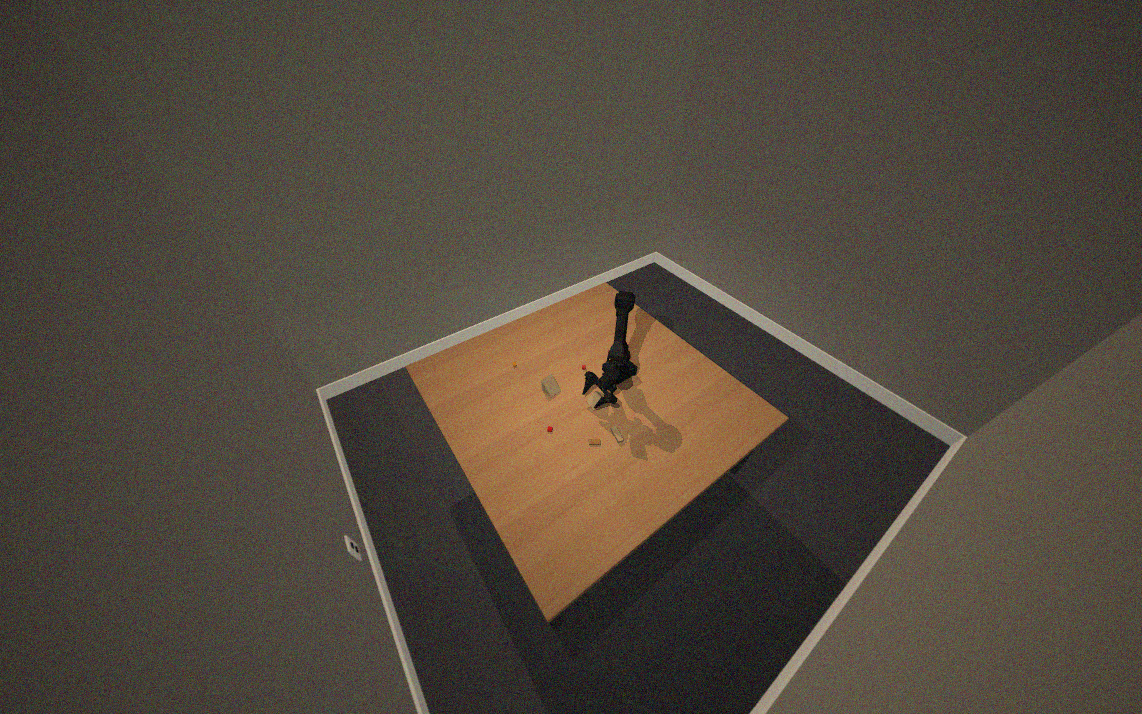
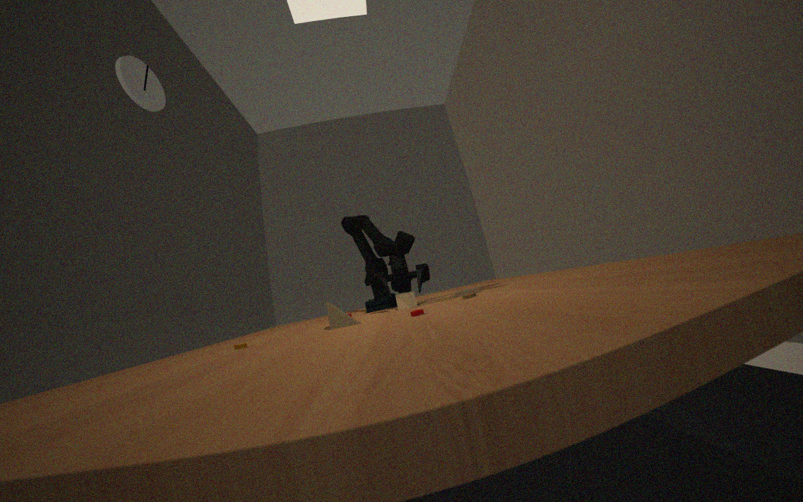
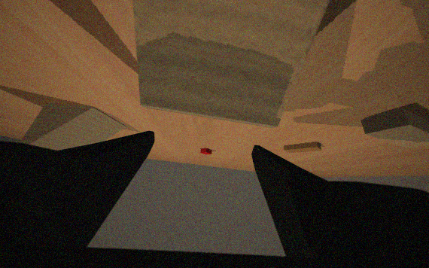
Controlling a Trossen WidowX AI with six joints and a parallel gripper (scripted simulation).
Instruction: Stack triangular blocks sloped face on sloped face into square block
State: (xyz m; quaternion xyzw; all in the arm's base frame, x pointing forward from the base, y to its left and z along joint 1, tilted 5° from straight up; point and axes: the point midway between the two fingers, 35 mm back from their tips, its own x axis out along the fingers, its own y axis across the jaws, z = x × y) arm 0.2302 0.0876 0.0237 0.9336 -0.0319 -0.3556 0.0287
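One pale triangular block (image 1: pixel 550 386) (image 2: pixel 339 318) (image 3: pixel 78 129) stands apart on the table (image 1: pixel 540 532) (image 2: pixel 392 386), to the left in the wrist view. The other pale block (image 1: pixel 594 400) (image 2: pixel 406 301) (image 3: pixel 214 83) is just below my gripper (image 1: pixel 592 399) (image 2: pixel 408 291) (image 3: pixel 205 143). It looks to be on the table, with a broad face partly in shadow at the top middle of the wrist view. My gripper is open, its fingertips wide apart and holding nothing. The two blocks are not together. Which way the near block's slope faces is unclear.
A red cube (image 1: pixel 549 429) (image 2: pixel 416 313) (image 3: pixel 206 150) lies beyond the near block. A smaller red piece (image 1: pixel 583 367) and an orange piece (image 1: pixel 514 365) (image 2: pixel 240 346) lie elsewhere. A tan bar (image 1: pixel 594 441) (image 3: pixel 302 147) lies beside a pale angled piece (image 1: pixel 617 433) (image 3: pixel 402 133).
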